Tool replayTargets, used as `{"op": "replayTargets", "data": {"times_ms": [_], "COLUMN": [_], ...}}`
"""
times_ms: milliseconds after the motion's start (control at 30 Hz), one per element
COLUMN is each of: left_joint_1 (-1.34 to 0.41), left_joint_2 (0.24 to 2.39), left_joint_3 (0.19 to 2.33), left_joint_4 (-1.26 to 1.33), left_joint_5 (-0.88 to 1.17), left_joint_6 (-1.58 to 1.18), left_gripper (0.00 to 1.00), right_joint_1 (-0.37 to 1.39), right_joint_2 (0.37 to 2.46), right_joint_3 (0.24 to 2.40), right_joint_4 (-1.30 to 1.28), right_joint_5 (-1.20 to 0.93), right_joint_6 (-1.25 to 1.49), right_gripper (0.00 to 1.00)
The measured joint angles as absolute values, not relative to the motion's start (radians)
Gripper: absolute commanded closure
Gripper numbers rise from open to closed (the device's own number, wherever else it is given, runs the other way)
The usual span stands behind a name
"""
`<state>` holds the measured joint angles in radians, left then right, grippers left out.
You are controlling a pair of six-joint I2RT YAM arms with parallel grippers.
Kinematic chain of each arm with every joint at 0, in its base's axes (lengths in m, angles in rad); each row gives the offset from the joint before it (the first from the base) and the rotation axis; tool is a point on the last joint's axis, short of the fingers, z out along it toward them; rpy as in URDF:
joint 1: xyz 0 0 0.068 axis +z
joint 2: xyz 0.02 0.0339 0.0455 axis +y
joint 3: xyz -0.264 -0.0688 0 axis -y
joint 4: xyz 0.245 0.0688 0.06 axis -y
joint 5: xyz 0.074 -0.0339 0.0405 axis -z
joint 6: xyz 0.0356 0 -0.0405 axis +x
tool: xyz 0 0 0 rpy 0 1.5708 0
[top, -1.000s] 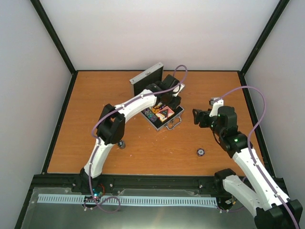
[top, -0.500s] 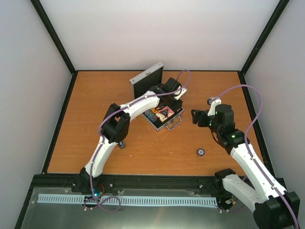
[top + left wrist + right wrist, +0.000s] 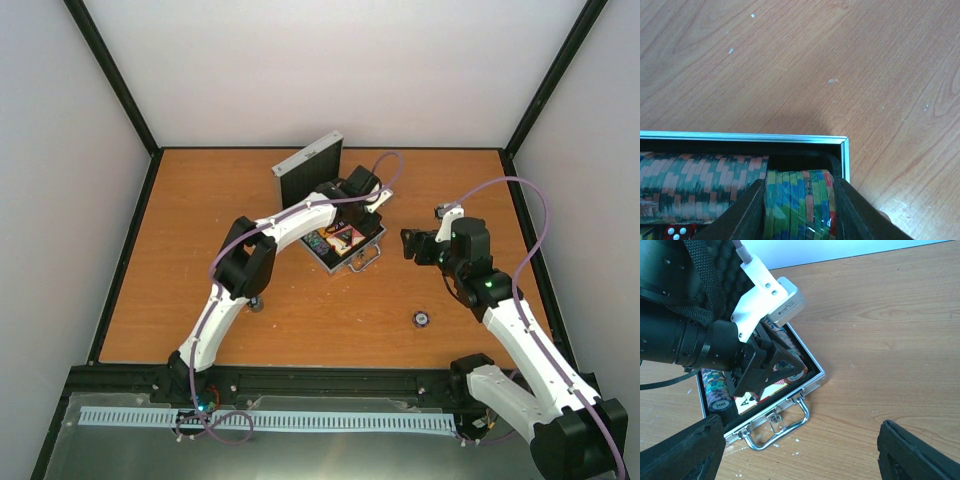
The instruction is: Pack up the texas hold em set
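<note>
Fingers (image 3: 746,216) of the left gripper (image 3: 799,220) are clamped on a chip stack (image 3: 796,192) in a corner of the case (image 3: 790,137). The left arm reaches farther than a second ago, its elbow (image 3: 245,268) shifted right. The right gripper (image 3: 410,245) hovers just right of the case, jaws wide apart, hardly moved. The case sits open mid-table (image 3: 200,220), lid (image 3: 308,165) upright on the far side.

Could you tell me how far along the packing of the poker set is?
Done: a row of chips already lies in the open case. In hand: the left gripper clamps a short chip stack in the case's corner slot. Left: a loose chip lies on the table, another small piece sits by the left arm, and the lid stands open. The right gripper is open and empty.
</note>
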<state>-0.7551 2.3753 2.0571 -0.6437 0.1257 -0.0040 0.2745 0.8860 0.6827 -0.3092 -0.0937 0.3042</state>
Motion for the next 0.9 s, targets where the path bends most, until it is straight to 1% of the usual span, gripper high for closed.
{"op": "replayTargets", "data": {"times_ms": [100,133,167,300,433,500,733,833,900], "left_joint_1": [-0.755,-0.755,-0.755,-0.755,-0.755,-0.755,-0.755,-0.755,-0.755], "left_joint_2": [2.384,2.384,2.384,2.384,2.384,2.384,2.366,2.314,2.226], "left_joint_3": [2.057,2.057,2.057,2.057,2.057,2.057,2.056,2.034,1.958], "left_joint_4": [-0.644,-0.642,-0.642,-0.642,-0.635,-0.633,-0.632,-0.640,-0.643], "left_joint_5": [0.120,0.120,0.119,0.118,0.110,0.104,0.084,0.081,0.081], "left_joint_6": [0.005,0.008,0.011,0.014,0.019,0.017,0.007,-0.009,-0.028], "left_gripper": [0.84,0.80,0.76,0.54,0.41,0.37,0.30,0.23,0.19], "right_joint_1": [0.274,0.274,0.274,0.274,0.274,0.274,0.274,0.274,0.274], "right_joint_2": [0.886,0.886,0.886,0.886,0.886,0.886,0.886,0.886,0.887], "right_joint_3": [0.683,0.683,0.683,0.683,0.683,0.683,0.683,0.689,0.708], "right_joint_4": [-0.307,-0.306,-0.303,-0.297,-0.296,-0.296,-0.296,-0.309,-0.336], "right_joint_5": [-0.096,-0.097,-0.099,-0.107,-0.110,-0.110,-0.112,-0.103,-0.083], "right_joint_6": [0.307,0.308,0.309,0.313,0.316,0.318,0.322,0.322,0.318], "right_gripper": [0.17,0.17,0.17,0.16,0.16,0.17,0.15,0.13,0.11]}}
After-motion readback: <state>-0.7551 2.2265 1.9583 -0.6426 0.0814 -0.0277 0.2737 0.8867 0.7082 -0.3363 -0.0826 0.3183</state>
